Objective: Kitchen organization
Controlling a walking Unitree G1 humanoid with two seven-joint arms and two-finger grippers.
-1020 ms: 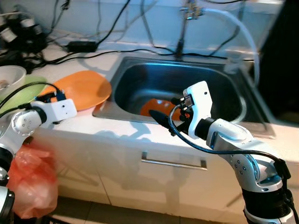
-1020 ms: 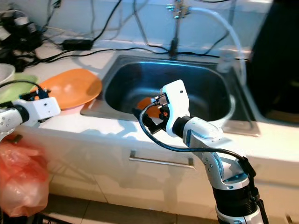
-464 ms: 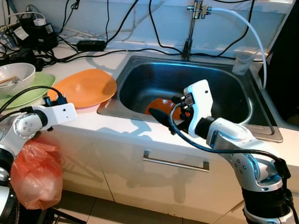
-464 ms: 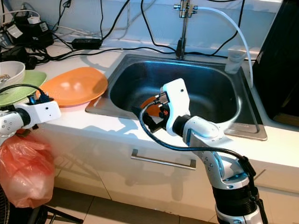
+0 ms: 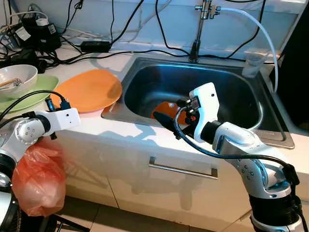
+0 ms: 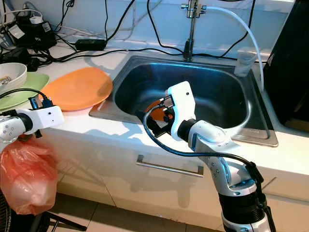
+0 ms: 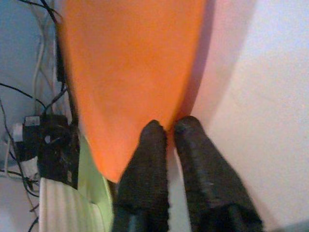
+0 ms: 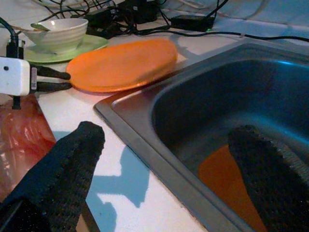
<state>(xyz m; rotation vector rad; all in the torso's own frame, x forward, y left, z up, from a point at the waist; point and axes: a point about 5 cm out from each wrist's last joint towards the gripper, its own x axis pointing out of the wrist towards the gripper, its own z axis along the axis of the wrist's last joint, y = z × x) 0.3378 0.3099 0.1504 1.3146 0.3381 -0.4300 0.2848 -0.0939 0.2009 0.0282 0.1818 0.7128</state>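
An orange plate [image 5: 91, 89] lies on the white counter left of the sink, its edge hanging over the sink's steel rim [image 5: 130, 120]. My left gripper [image 7: 170, 126] reaches it from the counter's front edge, with the fingers pinched together on the near rim. A second orange plate [image 5: 166, 108] lies on the sink's bottom. My right gripper [image 8: 169, 159] hovers over the sink's front rim with its fingers spread wide and nothing between them.
A white bowl [image 5: 17, 79] sits on a green plate [image 5: 29, 96] at the far left. Cables and a power brick [image 5: 38, 36] crowd the back of the counter. The tap [image 5: 205, 9], its hose and a clear cup [image 5: 253, 63] stand behind the sink. A red bag [image 5: 36, 174] hangs below the counter.
The camera has steadied and the whole picture has shifted a little. Both grippers keep their places relative to the plate and the sink.
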